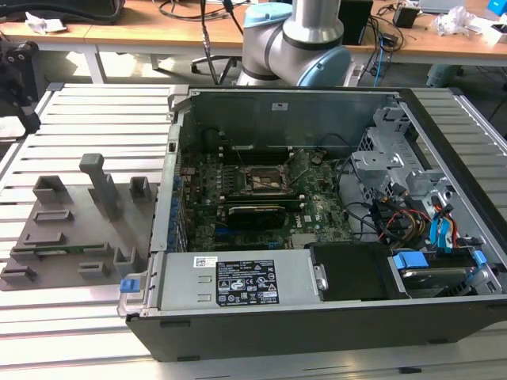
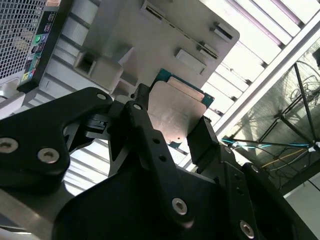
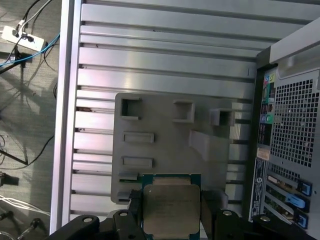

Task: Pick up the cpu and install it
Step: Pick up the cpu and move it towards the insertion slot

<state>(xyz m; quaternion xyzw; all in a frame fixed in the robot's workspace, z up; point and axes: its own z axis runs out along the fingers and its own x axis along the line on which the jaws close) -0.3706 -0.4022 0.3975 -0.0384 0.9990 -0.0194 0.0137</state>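
Note:
The cpu (image 3: 171,204) is a flat square chip with a silver-grey top plate and a green rim. It sits clamped between the two black fingers of my gripper (image 3: 171,214), which is shut on it. In the second wrist view the cpu (image 2: 176,114) shows between the same fingers (image 2: 146,125), held in the air above the grey fixture plate (image 3: 165,135). The open computer case (image 1: 317,229) lies on the table in the exterior view, with the square socket frame (image 1: 265,180) on its green board.
The grey fixture plate (image 1: 71,229) with raised blocks and slots lies at the exterior view's left, beside the case. A ribbed metal table (image 1: 103,103) carries both. Cables and drive cages (image 1: 412,206) crowd the case's right side. The arm's base (image 1: 297,39) stands behind the case.

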